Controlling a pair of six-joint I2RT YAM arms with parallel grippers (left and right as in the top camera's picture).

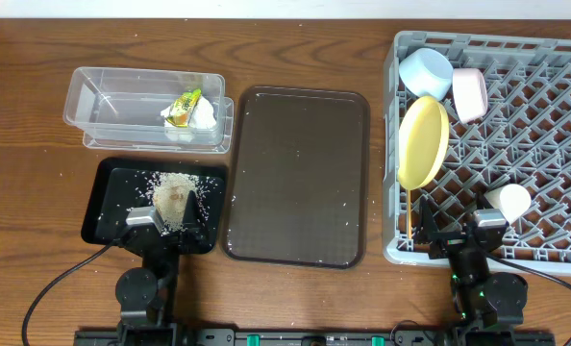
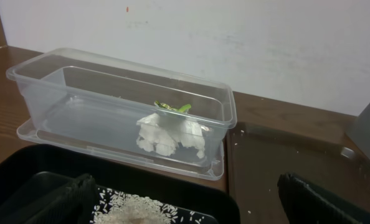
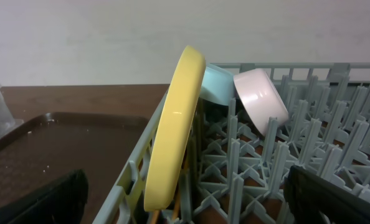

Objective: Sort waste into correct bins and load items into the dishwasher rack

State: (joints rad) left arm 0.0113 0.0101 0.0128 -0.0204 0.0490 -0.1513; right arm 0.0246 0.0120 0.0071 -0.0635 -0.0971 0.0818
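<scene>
Rice (image 1: pixel 173 195) lies in a pale heap on black tray (image 1: pixel 106 207); left fingers (image 2: pixel 66 199) and right fingers (image 3: pixel 48 202) gape wide, empty

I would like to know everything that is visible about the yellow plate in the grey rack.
The yellow plate is round, plain and glossy, probably plastic, with a thick rounded rim. It looks clean and whole. It stands on its edge, tilted, among the pegs just inside the left wall of the dishwasher rack. Its upper part seems to lean against the light blue bowl behind it. The pinkish bowl lies beside that bowl.
</scene>
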